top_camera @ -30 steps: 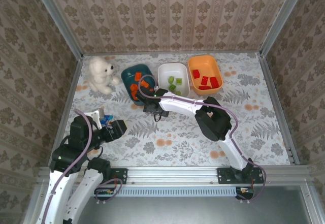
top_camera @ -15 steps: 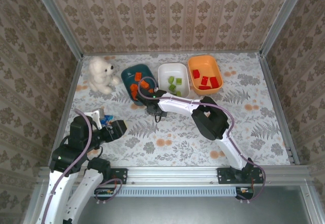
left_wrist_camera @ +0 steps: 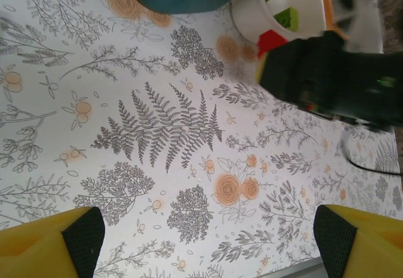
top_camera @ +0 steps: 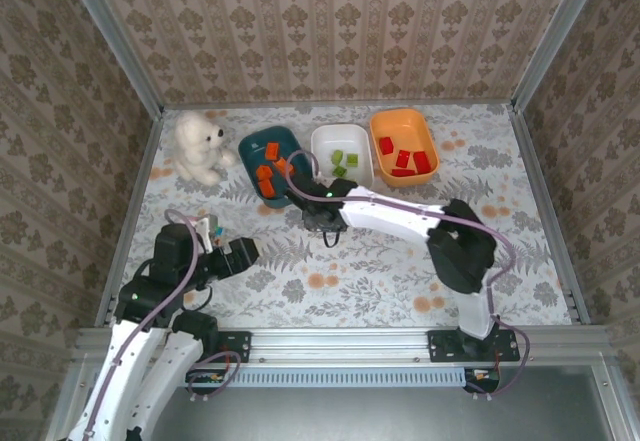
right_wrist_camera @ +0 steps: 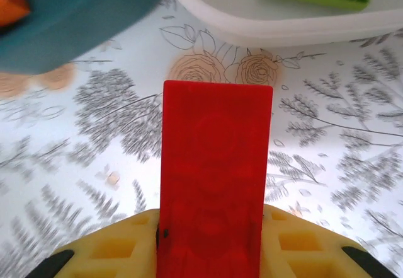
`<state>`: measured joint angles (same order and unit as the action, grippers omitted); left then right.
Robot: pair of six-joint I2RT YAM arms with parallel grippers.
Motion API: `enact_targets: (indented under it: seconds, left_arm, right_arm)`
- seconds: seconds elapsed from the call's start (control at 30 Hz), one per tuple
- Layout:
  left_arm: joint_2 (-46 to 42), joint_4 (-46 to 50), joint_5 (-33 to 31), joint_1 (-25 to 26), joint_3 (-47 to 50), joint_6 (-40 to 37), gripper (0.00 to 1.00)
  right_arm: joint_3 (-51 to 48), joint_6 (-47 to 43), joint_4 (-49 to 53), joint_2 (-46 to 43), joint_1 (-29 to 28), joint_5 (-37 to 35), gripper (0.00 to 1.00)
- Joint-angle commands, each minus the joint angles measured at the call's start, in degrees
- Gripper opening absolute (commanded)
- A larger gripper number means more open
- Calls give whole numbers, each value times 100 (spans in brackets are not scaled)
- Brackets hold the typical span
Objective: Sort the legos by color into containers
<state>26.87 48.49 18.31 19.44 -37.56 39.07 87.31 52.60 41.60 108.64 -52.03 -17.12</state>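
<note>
- The right arm rises from its base on the right of the table's [top_camera: 530, 211] near edge. It bends at a raised elbow and stretches leftward across the middle.
- The right gripper [top_camera: 322, 224] hangs over the tabletop, just nearer than the gap between the teal dish [top_camera: 256, 147] and the white dish [top_camera: 365, 161].
- Its jaws are clamped on a red lego [right_wrist_camera: 217, 183], which stands flat between the yellow fingers [right_wrist_camera: 113, 246].
- The left arm is folded low by the near left corner. The left gripper [left_wrist_camera: 208, 240] points toward the middle, its fingers spread wide with only flowered tabletop between them.
- The three containers stand in a close row along the far edge. The teal dish holds orange legos [top_camera: 266, 174], the white dish holds green legos [top_camera: 340, 161], and the orange dish [top_camera: 403, 119] holds red legos [top_camera: 405, 159].
- A plush bear [top_camera: 198, 146] sits at the far left corner, just beside the teal dish.
- Patterned walls [top_camera: 330, 31] rise along the far, left and right edges.
- Open tabletop runs between the two grippers, and from the row back toward the near and right edges.
</note>
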Motion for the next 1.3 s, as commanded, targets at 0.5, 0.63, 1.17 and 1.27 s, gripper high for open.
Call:
enact_targets:
  seconds: [0.5,0.63,1.17,1.27]
  left_arm:
    - [3091,-3349,-603,1332,-759,724,92]
    - [3558,-3511,-731,1437,-1049,692,92]
    - [3744,-3126,-1055,1492,-1323,728,92]
    - [3764,-3083,-1057,1492,-1353,742,92]
  right_arm:
    - [2226,-2738,869,1043,3505,861,18]
    - [3668,-2941,1339,2183,3975,883,18]
    - [5462,-2853,1500,3984,4561,1471,25]
    - [5479,-2805,1504,4016,4561,1461,38]
